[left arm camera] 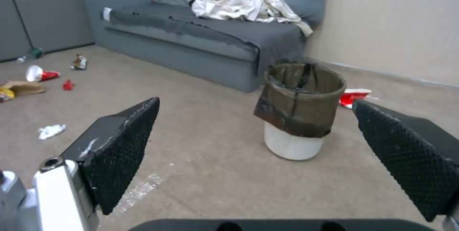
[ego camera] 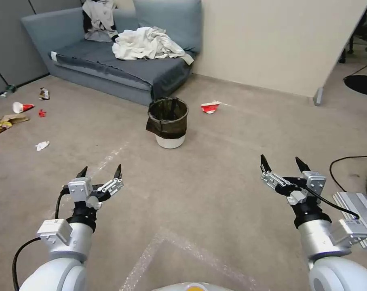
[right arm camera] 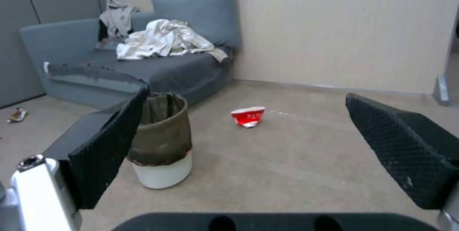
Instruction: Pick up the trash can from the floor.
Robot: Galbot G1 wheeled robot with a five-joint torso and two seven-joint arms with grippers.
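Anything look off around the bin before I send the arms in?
The trash can stands upright on the floor, but its dark bag hangs lopsided, sagging lower on one side. A crushed red-and-white paper cup lies beside it, and more litter is scattered near the sofa. Left gripper and right gripper hover open, well short.

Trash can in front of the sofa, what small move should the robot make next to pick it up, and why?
Probably drive forward toward the trash can. It stands upright on the floor, well ahead of both arms. The left pincer and right pincer are open, raised and holding nothing, too far back to grasp its rim.
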